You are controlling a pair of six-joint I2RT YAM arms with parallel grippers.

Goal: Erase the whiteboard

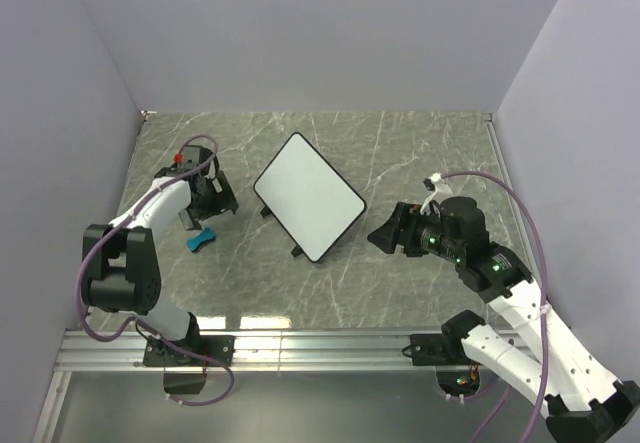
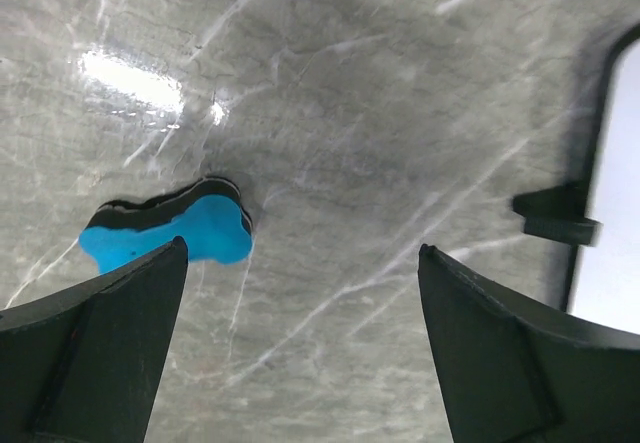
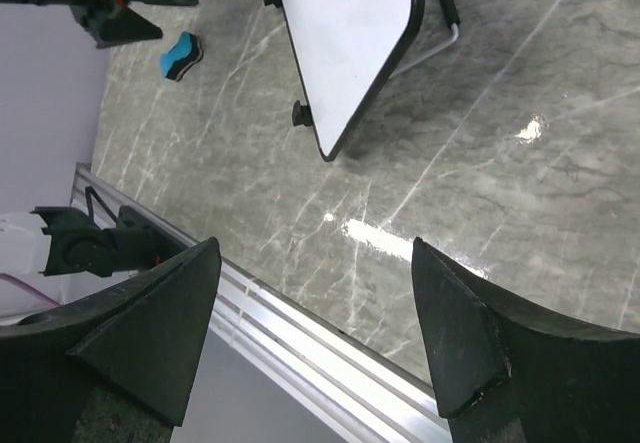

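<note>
**Jaws spread on both arms, whiteboard between them**

Both pairs of jaws stand wide apart, grasping nothing. The white rectangular whiteboard (image 1: 308,196) with its thin black rim sits mid-frame on the grey marbled table (image 1: 420,153), its long axis running from upper left to lower right. The left gripper (image 1: 213,195), on a folded arm, points down near the small blue eraser block (image 1: 200,240). The right gripper (image 1: 385,235) points left at the board's lower-right end, not touching it.

Spread wide: left hand (image 2: 302,255); blue eraser (image 2: 172,238) partly behind one finger; whiteboard (image 2: 620,203) edge at right.
</note>
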